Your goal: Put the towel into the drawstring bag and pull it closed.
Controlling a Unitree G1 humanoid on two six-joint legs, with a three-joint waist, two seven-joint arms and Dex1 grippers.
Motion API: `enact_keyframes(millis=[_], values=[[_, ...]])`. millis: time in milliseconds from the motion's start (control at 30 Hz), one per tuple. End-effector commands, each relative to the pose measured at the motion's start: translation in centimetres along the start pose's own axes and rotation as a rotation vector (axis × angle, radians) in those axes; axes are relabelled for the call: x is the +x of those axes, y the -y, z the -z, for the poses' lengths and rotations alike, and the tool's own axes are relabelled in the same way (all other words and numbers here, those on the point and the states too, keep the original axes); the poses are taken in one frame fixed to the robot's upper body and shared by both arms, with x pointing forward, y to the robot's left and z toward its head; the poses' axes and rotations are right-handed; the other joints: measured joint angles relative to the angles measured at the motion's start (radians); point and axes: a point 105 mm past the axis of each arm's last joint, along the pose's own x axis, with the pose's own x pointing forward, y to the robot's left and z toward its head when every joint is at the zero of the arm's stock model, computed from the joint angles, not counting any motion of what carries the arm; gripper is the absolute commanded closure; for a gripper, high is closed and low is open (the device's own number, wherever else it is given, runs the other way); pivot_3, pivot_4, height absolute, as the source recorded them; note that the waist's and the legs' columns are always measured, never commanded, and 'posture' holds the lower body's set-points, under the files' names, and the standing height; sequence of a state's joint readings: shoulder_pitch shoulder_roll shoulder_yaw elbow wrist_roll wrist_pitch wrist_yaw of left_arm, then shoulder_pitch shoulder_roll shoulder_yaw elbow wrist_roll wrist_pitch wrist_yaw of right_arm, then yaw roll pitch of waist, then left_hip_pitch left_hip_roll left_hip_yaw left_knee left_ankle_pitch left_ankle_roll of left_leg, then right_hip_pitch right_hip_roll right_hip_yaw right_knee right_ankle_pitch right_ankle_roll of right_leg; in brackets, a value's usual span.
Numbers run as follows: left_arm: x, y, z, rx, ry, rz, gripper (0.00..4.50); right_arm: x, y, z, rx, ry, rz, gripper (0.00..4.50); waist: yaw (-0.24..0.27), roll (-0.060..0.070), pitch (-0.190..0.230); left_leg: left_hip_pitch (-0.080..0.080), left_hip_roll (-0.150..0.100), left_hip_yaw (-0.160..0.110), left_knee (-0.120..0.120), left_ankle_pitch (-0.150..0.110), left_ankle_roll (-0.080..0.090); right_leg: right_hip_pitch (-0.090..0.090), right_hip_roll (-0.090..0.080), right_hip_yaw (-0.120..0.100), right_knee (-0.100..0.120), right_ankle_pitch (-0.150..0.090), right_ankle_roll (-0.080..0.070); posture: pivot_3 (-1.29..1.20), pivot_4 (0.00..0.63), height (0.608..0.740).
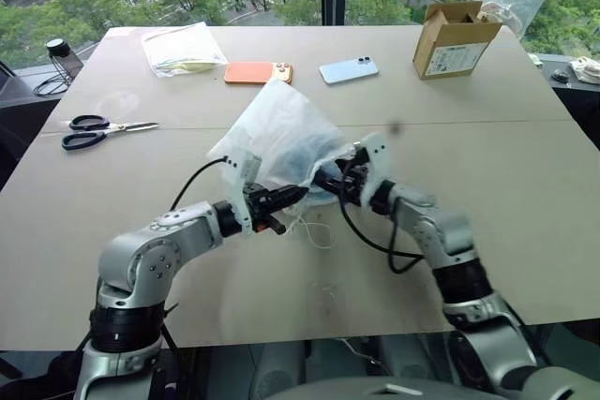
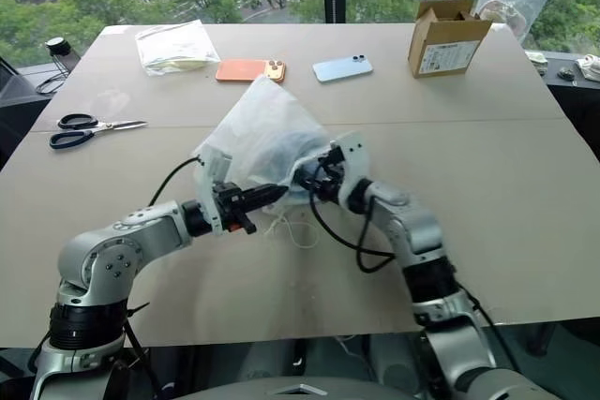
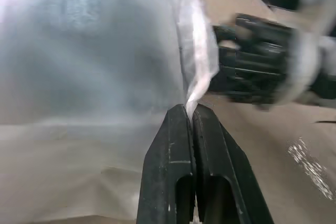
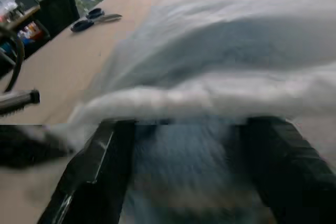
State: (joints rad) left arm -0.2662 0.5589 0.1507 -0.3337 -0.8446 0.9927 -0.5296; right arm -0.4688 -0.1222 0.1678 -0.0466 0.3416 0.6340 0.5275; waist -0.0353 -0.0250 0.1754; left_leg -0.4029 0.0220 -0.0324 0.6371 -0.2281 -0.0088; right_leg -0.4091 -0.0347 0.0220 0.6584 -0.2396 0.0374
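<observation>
Holding the drawstring bag's mouth up off the counter [image 1: 487,203] between both arms, I read this as the stuffing step close to done. My left end effector [image 3: 191,109] is clenched on the bag's rim, a thin fold of white fabric pinched between its two black fingers. My right end effector [image 4: 184,129] sits at the bag's mouth with its fingers spread wide apart; between them I see a bluish, fluffy mass, which I take to be the towel [image 4: 178,166], and the bag's gathered white hem lies across just above it. In the head views a bluish shadow shows through the thin cloth low in the bag, so the towel looks to be inside or very nearly so. Whether the right fingers touch it, I cannot tell.

The white cords [image 1: 314,227] hang loose below the mouth, trailing toward the counter, so closing is not yet begun.

Next, as I judge it, the right arm needs to back out of the mouth without dragging the towel along, then find a cord and pull away from the left grip. The fabric is flimsy, so the left pinch must stay firm while the mouth cinches.
</observation>
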Motion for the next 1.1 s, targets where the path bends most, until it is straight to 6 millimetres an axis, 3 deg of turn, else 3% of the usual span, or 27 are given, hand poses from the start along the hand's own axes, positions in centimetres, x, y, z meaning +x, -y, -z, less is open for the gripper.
enact_keyframes(millis=[33, 133, 300, 333, 500, 633, 700, 800, 933, 1100], values=[[0.0, 0.7, -1.2, 0.043, 0.036, 0.042, 4.5, 0.3, -1.5, -0.1, -0.111, -0.025, -0.049, 1.12, -0.007, 0.0, 0.0, 0.0, 0.0, 0.0, 0.0, 0.0, 0.0, 0.0, 0.001, 0.0, 0.0, 0.0, 0.0, 0.0, 0.15, 0.74], [0.2, 1.4, -1.0, 0.055, 0.023, 0.077, 4.5, 2.0, -1.2, 0.9, -0.145, -0.06, -0.008, 1.89, -0.011, 0.0, 0.0, 0.002, 0.001, 0.001, -0.003, 0.0, 0.0, -0.001, 0.003, 0.003, 0.001, -0.001, -0.001, 0.0, 0.15, 0.74], [0.3, 2.7, -0.5, 0.054, 0.005, 0.121, 4.5, 6.1, -1.9, 0.4, -0.16, -0.008, -0.005, 4.2, -0.009, 0.0, 0.0, 0.002, 0.002, 0.002, -0.003, 0.0, 0.0, -0.003, 0.003, 0.004, 0.003, -0.001, -0.002, 0.0, 0.15, 0.74], [0.3, 2.8, -0.4, 0.054, 0.0, 0.124, 4.5, 6.6, -2.0, 0.1, -0.146, 0.014, -0.008, 4.47, -0.008, -0.001, 0.0, 0.002, 0.002, 0.002, -0.003, 0.0, 0.0, -0.003, 0.003, 0.004, 0.003, -0.001, -0.002, 0.0, 0.15, 0.74], [-0.4, 2.4, 0.4, 0.044, -0.021, 0.1, 4.5, 6.6, -3.3, -3.1, -0.046, 0.204, -0.108, 4.47, -0.003, 0.0, 0.0, 0.0, 0.001, 0.0, -0.003, 0.0, 0.0, -0.003, 0.001, 0.003, 0.002, -0.001, -0.002, 0.0, 0.15, 0.74], [-1.1, 0.8, 0.0, 0.062, -0.015, 0.042, 4.5, 3.0, -3.1, -1.2, -0.206, 0.102, -0.176, 4.47, 0.002, -0.001, 0.0, -0.002, 0.0, -0.001, -0.003, 0.0, 0.0, -0.003, 0.0, 0.0, 0.0, -0.001, -0.002, 0.0, 0.15, 0.74], [-1.5, 0.1, -0.4, 0.09, -0.015, 0.032, 4.5, 0.5, -2.2, -0.1, -0.26, 0.04, -0.173, 3.61, 0.006, -0.001, 0.0, -0.002, 0.0, -0.001, -0.003, 0.0, 0.0, -0.003, 0.0, -0.001, 0.0, -0.001, -0.002, 0.0, 0.15, 0.74], [-2.3, -1.1, -1.2, 0.127, -0.035, 0.031, 4.5, -3.3, -0.9, -0.2, -0.324, -0.024, -0.137, 2.35, 0.005, 0.0, 0.001, -0.003, 0.0, -0.001, -0.003, 0.0, 0.0, -0.004, 0.0, -0.001, 0.0, -0.001, -0.002, 0.0, 0.15, 0.74], [-2.8, -1.8, -1.9, 0.157, -0.048, 0.039, 4.5, -5.0, 1.3, -1.3, -0.36, -0.054, -0.017, 0.46, -0.01, 0.001, 0.001, -0.002, 0.001, 0.0, -0.003, 0.0, 0.0, -0.004, 0.002, 0.0, 0.001, -0.002, -0.002, 0.0, 0.15, 0.74], [-2.6, -2.0, -2.5, 0.19, -0.041, 0.036, 4.5, -3.5, 4.1, -1.5, -0.345, -0.073, 0.114, 0.46, -0.006, 0.001, 0.002, 0.001, 0.002, 0.001, -0.003, 0.0, 0.0, -0.004, 0.004, 0.003, 0.003, -0.002, -0.002, 0.0, 0.15, 0.74]])
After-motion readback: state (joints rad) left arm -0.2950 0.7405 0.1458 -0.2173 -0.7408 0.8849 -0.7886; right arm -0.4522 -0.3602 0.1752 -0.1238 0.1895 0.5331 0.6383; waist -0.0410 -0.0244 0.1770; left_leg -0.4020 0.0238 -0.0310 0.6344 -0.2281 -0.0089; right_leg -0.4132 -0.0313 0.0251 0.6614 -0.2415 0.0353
